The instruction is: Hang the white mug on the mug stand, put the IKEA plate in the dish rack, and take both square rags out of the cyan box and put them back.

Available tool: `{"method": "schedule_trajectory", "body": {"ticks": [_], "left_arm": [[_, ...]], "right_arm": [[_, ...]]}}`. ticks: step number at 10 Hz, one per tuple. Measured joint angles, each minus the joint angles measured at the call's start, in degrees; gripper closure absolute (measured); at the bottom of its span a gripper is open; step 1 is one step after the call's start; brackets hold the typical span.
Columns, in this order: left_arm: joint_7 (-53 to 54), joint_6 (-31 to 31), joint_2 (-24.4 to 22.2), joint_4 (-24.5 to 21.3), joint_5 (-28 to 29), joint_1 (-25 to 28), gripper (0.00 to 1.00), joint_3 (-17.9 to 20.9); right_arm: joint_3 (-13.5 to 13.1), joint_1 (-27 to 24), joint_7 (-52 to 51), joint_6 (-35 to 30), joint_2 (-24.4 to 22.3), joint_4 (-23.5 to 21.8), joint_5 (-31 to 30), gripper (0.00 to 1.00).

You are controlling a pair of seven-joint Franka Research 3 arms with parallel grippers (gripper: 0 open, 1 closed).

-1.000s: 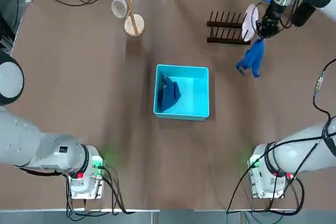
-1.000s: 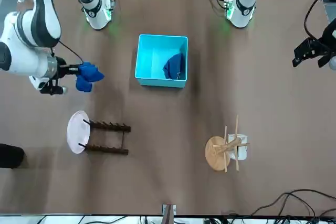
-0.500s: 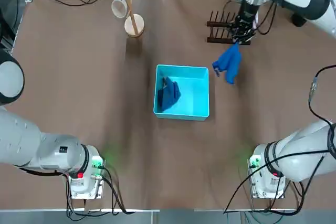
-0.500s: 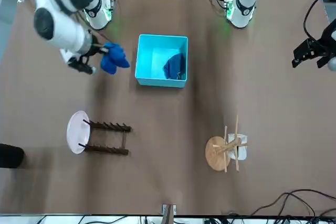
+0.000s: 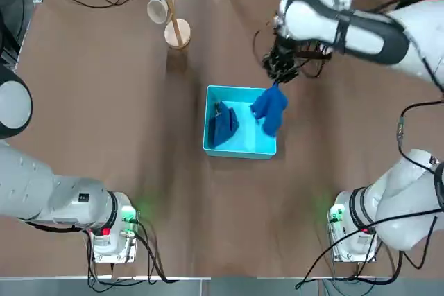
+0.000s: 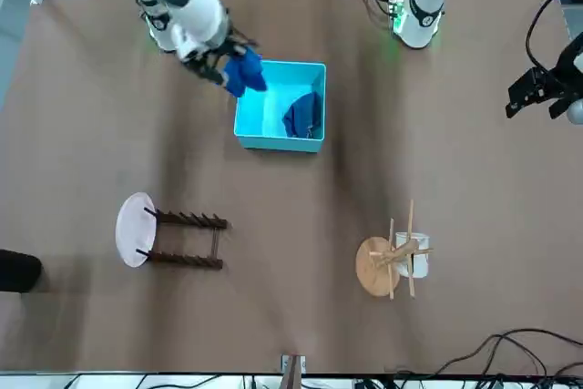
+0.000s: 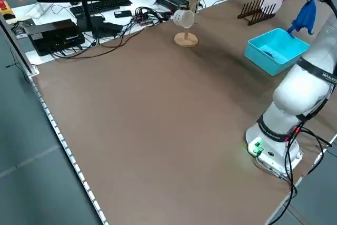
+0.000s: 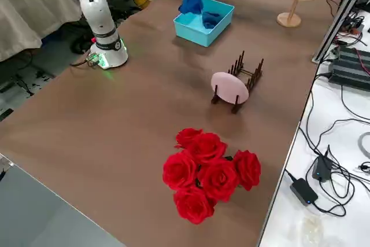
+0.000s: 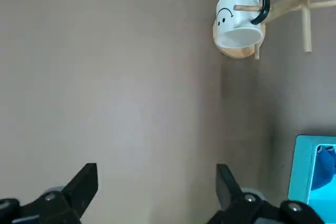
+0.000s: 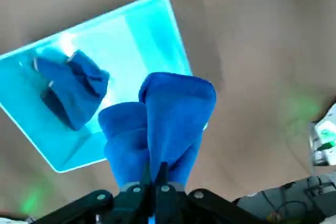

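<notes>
My right pincer point(image 10: 152, 174) is pressed together on a square blue rag point(image 10: 163, 124), pinching it by one end so that the loose folds hang down (a floppy thing, this cloth). I have it at the right-hand edge of the cyan box point(image 5: 241, 145), the rag overlapping the box's far right corner in the top view. The other rag point(image 5: 223, 124) lies crumpled inside the box, against its left wall. My left pincer point(image 9: 157, 198) is spread with nothing between its fingers, above the table point(image 5: 139, 171) by its left edge.

Near the table's far edge, left of the middle, the white mug point(image 9: 240, 20) hangs by its handle on a peg of the mug stand point(image 6: 378, 266) (it has a little drawn face). Toward the table's far right corner, the IKEA plate point(image 6: 136, 230) stands in the end of the dish rack point(image 6: 189, 261). Some red roses point(image 8: 211, 174) show by the table's right edge.
</notes>
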Motion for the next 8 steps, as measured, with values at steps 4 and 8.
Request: {"method": "schedule_trajectory", "body": {"ticks": [4,8], "left_arm": [[0.0,0.0,0.0,0.0,0.0,-0.1,0.01,0.0],[0.0,0.0,0.0,0.0,0.0,-0.1,0.01,0.0]], "right_arm": [[-0.6,3.5,1.8,9.2,5.7,-3.8,-0.1,0.97],[-1.6,2.8,-0.7,16.4,9.9,-7.7,-0.3,0.94]]}}
